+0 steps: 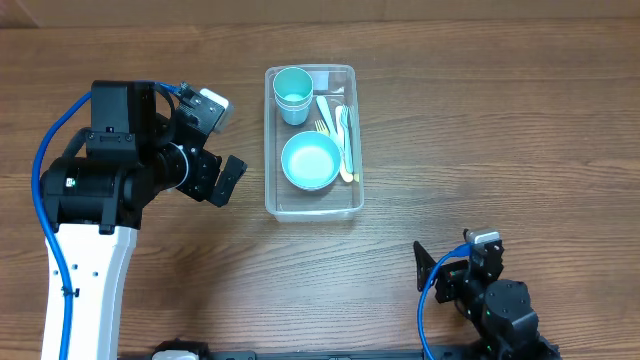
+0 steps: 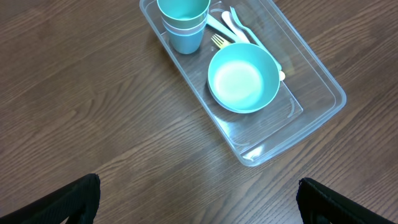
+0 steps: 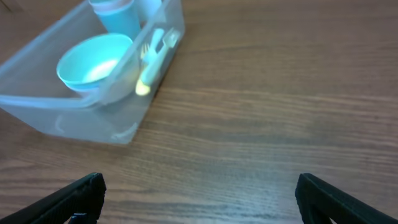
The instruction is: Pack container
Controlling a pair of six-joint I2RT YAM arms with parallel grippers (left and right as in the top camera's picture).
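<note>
**Container** (image 1: 312,204): clear rectangular plastic tub with rounded corners and a raised rim, no lid on it. It sits on the wooden desk (image 1: 500,120) at mid-width, nearer the far edge than the near edge.

Contents:
- Nested teal cups (image 1: 293,94), upright at the far end.
- One light-blue bowl (image 1: 310,161), open side up, just nearer than the cups.
- Pale cutlery (image 1: 345,135), laid along the right long wall and including a yellowish fork (image 2: 217,42).

The near end of the floor is bare.

**Hard to make out:**
- The cutlery pieces overlap, so their count cannot be told.
- The left wrist view cuts off the container's far end.
- The right wrist view is blurred and shows the cutlery partly through the wall.

**Orientation:** the long axis runs from the near edge toward the far edge, with the short ends facing those edges and the opening facing up.

**Left end effector** (image 2: 198,182): fingers wide apart and holding nothing, just left of the container.

**Right end effector** (image 3: 199,180): fingers apart and holding nothing, near the desk's near right corner and well apart from the container.
</note>
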